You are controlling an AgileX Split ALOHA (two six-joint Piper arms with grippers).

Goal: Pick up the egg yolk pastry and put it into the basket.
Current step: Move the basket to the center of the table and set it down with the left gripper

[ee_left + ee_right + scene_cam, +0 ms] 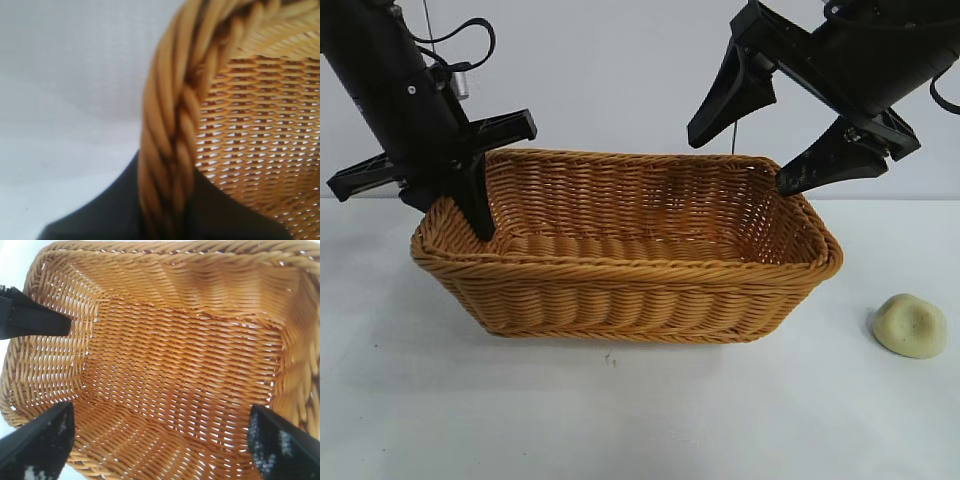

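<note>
Pastry [910, 325]: it sat on the table [640, 420], to the right of the basket [620, 290], not in it.
Right gripper [750, 160]: you held it wide open over the basket, holding nothing.
Left gripper [478, 215]: it was gripping the basket's left rim.

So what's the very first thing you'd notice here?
The big orange-brown basket fills the middle of the table, with nothing inside it. The right hand hangs wide open above its right end, while the left hand grips the left rim. The little pale egg yolk pastry sits alone on the table, right of the basket.
</note>
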